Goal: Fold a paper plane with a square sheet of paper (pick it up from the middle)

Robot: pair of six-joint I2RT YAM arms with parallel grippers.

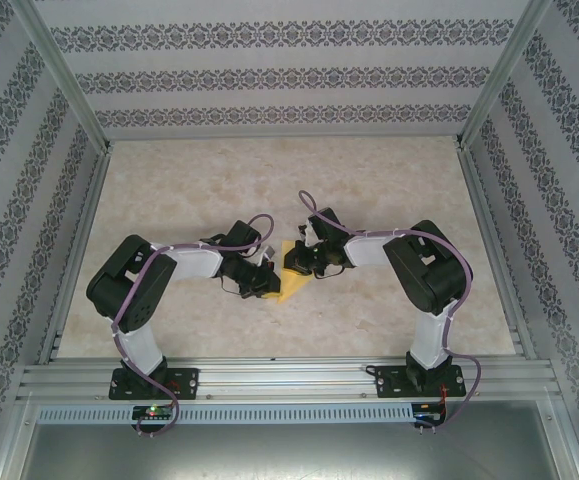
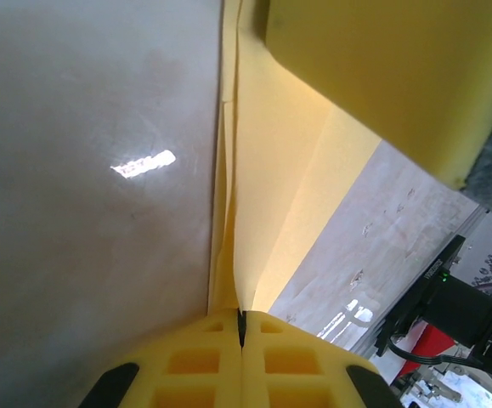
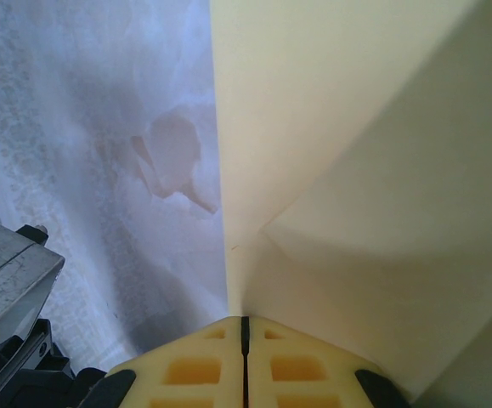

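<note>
A: Status, left side first?
B: left gripper [image 1: 265, 284] is pinched closed on the paper sheet [image 1: 291, 278]. Left wrist view: a folded edge runs straight into the seam between the yellow pads [image 2: 216, 338].
A: Where's the sheet?
B: Mid desk [image 1: 389, 190], towards the near edge, between both arms. Partly folded, layers visible. Can't tell if it touches the desk.
A: Right side?
B: right gripper [image 1: 307, 262] is also closed, clamping the sheet's far-right part. Right wrist view shows the paper entering its pad seam. The two grippers are just beside each other.
</note>
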